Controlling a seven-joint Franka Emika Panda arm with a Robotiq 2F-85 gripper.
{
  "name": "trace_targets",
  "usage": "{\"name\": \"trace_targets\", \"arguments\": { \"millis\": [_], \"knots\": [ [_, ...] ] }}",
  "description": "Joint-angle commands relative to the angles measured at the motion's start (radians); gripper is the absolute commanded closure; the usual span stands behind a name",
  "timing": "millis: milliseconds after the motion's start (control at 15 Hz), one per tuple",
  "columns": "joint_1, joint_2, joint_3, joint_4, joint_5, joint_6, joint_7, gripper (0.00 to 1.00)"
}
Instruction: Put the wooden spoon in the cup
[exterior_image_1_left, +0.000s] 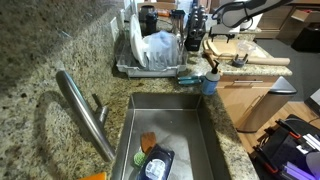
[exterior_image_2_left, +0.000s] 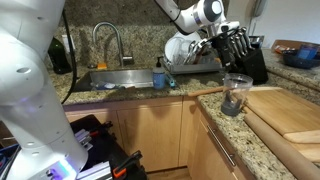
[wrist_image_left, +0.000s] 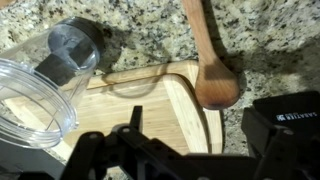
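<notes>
— What does the wooden spoon look like?

— Light brown, plain wood, with a slim straight handle and a small oval bowl that is a shade darker and glossier at its edge. The handle runs out of the top of the wrist view, so its far end is hidden.

— Where is it?

— Its handle lies over the speckled granite countertop. Its bowl rests on the rounded corner of a pale wooden board.

— And the cup?

— It is tall, with a dark grey base, and stands at the board's other side. Its wall is clear plastic. Bare granite separates the cup from the spoon, and the spoon is not in it.

— The claw?

— Its jaws are spread wide with nothing between them. It hangs over the board, with the spoon's bowl just ahead of it.
</notes>
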Motion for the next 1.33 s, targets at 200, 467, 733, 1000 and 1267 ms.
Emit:
{"name": "trace_targets", "arguments": {
  "millis": [200,467,733,1000,1267],
  "knots": [
    [-0.056,0.08,0.027,0.062,0.143,-0.029,-0.371,0.0],
    [-0.021,0.069,-0.014,0.031,0.143,-0.004,-0.347,0.0],
    [-0.019,0.17,-0.011,0.137,0.191,-0.1,-0.321,0.0],
    [-0.008,0.172,-0.019,0.11,0.215,-0.089,-0.333,0.0],
    [-0.004,0.199,-0.026,0.138,0.211,-0.083,-0.322,0.0]
  ]
}}
